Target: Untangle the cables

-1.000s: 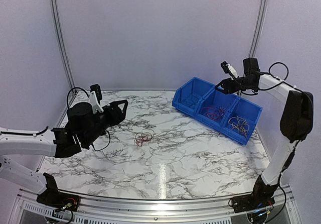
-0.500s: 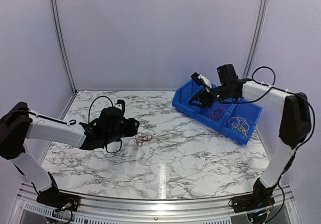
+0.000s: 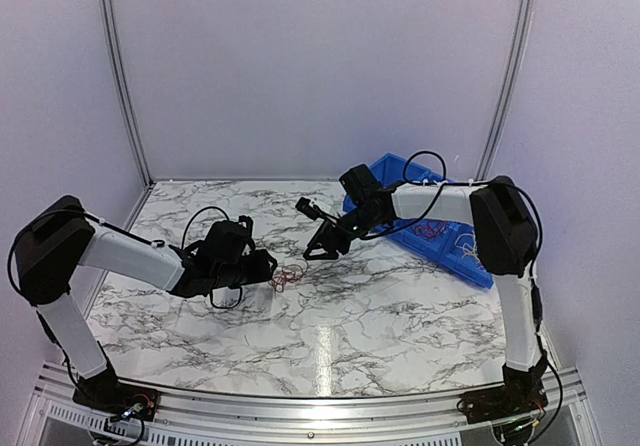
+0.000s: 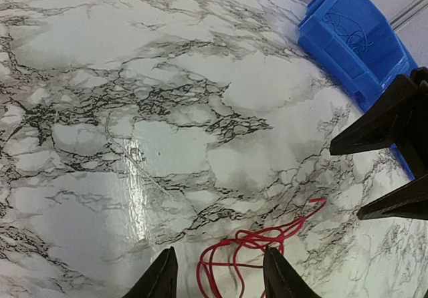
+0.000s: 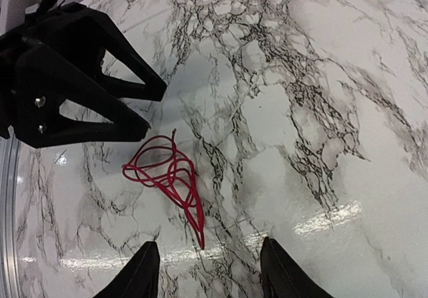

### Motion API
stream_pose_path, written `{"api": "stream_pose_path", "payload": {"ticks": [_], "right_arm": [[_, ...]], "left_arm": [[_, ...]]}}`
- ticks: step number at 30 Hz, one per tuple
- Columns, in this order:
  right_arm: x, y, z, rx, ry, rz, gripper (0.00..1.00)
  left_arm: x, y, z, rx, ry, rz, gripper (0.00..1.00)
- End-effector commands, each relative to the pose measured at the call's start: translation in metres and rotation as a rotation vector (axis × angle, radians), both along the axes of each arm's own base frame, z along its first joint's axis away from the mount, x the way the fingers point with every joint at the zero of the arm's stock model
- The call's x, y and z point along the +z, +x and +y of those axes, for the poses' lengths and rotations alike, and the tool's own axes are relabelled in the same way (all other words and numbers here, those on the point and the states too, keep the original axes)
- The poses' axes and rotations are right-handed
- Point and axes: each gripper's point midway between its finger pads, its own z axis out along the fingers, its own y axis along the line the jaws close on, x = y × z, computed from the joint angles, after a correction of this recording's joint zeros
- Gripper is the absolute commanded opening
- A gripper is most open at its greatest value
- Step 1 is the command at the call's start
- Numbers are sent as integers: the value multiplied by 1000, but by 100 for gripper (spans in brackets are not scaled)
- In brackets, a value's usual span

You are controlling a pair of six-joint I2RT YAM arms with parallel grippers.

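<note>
Marble tabletop (image 3: 400,311). Blue bins (image 3: 470,258) at far right edge. Left pincer (image 4: 219,256) low, jaws apart, straddling edge of cable tangle, not clamped. Right pincer (image 5: 208,243) jaws apart, empty, near tangle's opposite side. Red cable (image 5: 167,174) loose, mid-tabletop, between pincers.

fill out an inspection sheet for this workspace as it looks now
surface: marble-pattern table, glare streak near the front
job's things: red cable tangle lying on the table between the two grippers
clutter: blue bin at far right, more wires inside
grippers: left gripper open, fingers either side of the tangle's end; right gripper open, empty, tips near its tail
cables: black wire loops on both arms, clear of the tangle
surroundings: plain white walls, nothing else seen
</note>
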Motion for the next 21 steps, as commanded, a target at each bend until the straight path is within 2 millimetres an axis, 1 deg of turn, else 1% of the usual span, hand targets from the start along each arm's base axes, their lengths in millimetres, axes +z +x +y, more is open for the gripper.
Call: {"api": "stream_pose_path", "payload": {"ticks": [1, 6, 10, 13, 15, 17, 18, 20, 21], "right_arm": [[1, 10, 14, -10, 27, 16, 51], [-10, 9, 17, -5, 25, 40, 46], [-17, 6, 21, 9, 27, 66, 41], [-18, 2, 23, 22, 24, 81, 38], [-15, -1, 21, 25, 25, 80, 38], [-5, -2, 16, 24, 26, 60, 38], [2, -4, 12, 23, 29, 45, 38], [14, -8, 2, 27, 29, 3, 39], [17, -11, -4, 32, 19, -29, 40]], "left_arm": [[-3, 9, -6, -10, -8, 23, 44], [-11, 17, -8, -10, 0, 33, 42], [-17, 21, -14, -24, 0, 45, 39], [-19, 21, -17, -34, -10, 57, 36], [-18, 18, -16, -37, -19, 63, 34], [-6, 12, -14, -68, -22, 28, 32], [4, 8, -14, -99, -23, -9, 33], [20, -4, -11, -154, 9, -73, 39], [27, -10, -9, -187, 29, -107, 41]]}}
